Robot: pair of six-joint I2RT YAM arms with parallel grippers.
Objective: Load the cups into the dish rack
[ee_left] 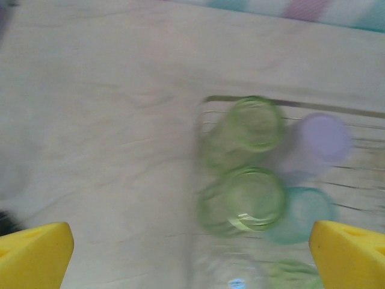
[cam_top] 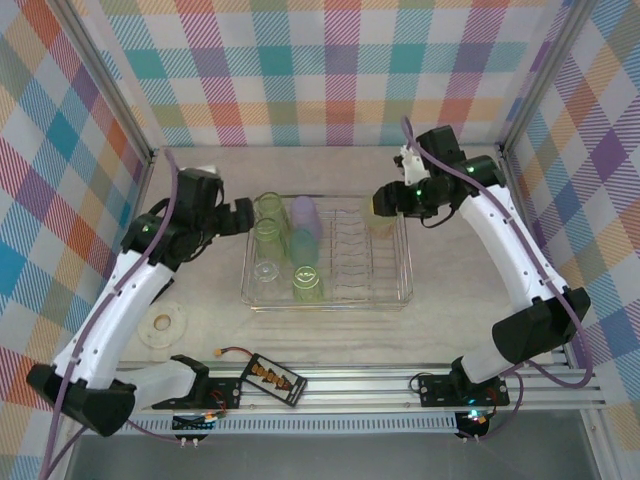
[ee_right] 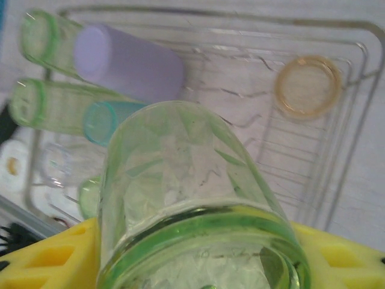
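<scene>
**Top external view.** The left pincer [cam_top: 247, 216] is seen with its fingers wide apart and nothing between them, just left of the far left corner of the dish rack [cam_top: 405, 292]. Six tumblers are stood in the rack just right of this pincer, in two rows:
- Row closer to the pincer: far green tumbler [cam_top: 268, 207], second green tumbler [cam_top: 267, 238], clear tumbler [cam_top: 265, 270].
- Row beyond it: lilac tumbler [cam_top: 305, 214], teal tumbler [cam_top: 303, 246], near green tumbler [cam_top: 306, 287].

The right pincer [cam_top: 385, 200] is held over the rack's far right corner, with an orange tumbler [cam_top: 380, 213] just beside its tip. A flat black box [cam_top: 273, 378] lies well apart from both pincers.

**Left wrist view (blurred).** Yellow fingertips [ee_left: 36, 253] are set at the two lower corners. The two green tumblers are seen ahead between them, with the lilac and teal ones ahead to the right.

**Right wrist view.** A held green tumbler [ee_right: 192, 205] is clamped between the right pincer's yellow fingers and is tilted. It does not touch the rack. The orange tumbler is seen ahead to the right in the rack's corner. The lilac tumbler, closed end up, is seen ahead to the left among the green ones
</scene>
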